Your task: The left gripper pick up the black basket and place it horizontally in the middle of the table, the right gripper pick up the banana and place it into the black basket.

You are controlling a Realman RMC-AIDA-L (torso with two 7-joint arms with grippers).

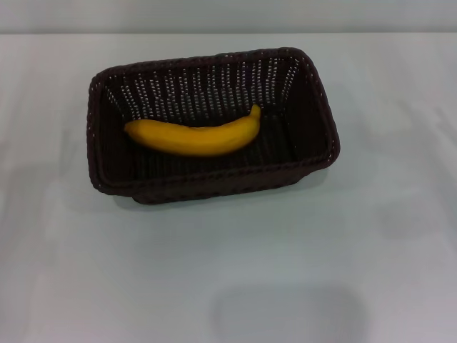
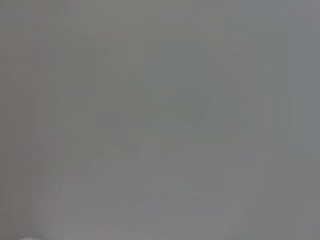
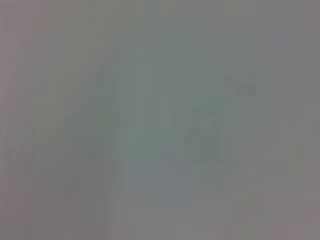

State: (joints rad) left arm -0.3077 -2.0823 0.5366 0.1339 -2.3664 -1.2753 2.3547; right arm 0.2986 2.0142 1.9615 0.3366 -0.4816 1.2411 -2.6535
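Yellow banana [image 1: 196,136] lies inside black basket [image 1: 314,153] on table [image 1: 228,264].

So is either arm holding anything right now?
Nothing is held: the banana lies loose in the black basket, and neither gripper is in view.

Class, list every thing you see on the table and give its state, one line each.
Basket: upright on the table, long side across, holding the banana.
Banana: lying inside the basket, stem toward the right.
Table: white, bearing the basket.
Hands: not in view.
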